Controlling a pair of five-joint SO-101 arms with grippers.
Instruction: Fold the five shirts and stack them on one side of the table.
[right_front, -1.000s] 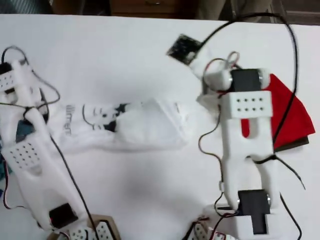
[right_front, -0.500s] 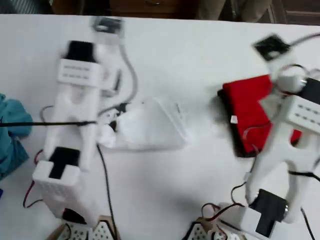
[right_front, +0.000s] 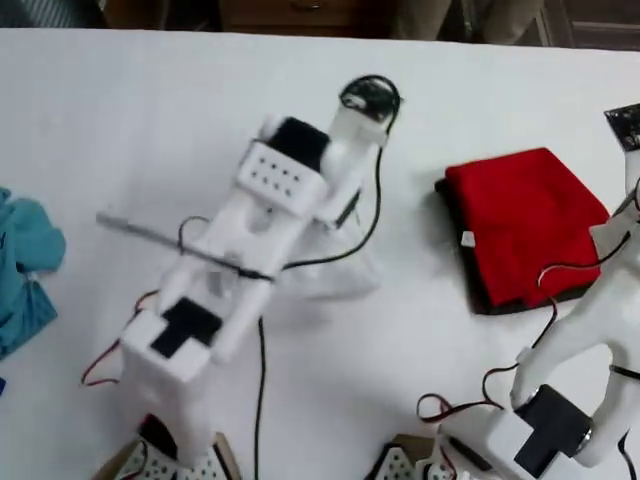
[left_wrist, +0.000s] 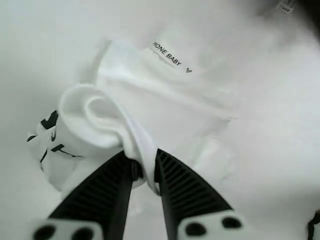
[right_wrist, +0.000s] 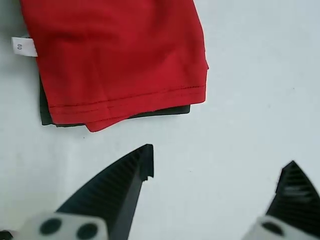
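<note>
A white shirt with black print lies partly folded at the table's middle. My left gripper is shut on a rolled fold of its cloth. In the high view my left arm stretches diagonally over the white shirt and hides most of it. A folded red shirt rests on a dark folded shirt at the right. My right gripper hangs open above bare table, just short of the red shirt and the dark shirt under it. A crumpled teal shirt lies at the left edge.
My right arm stands at the near right corner, beside the red stack. The white table has free room at the back left and in front of the white shirt. Cables trail from both arm bases.
My left arm swung from the table's left side rightward across the white shirt, carrying its cloth over. My right arm drew back off the red shirt toward the right edge.
</note>
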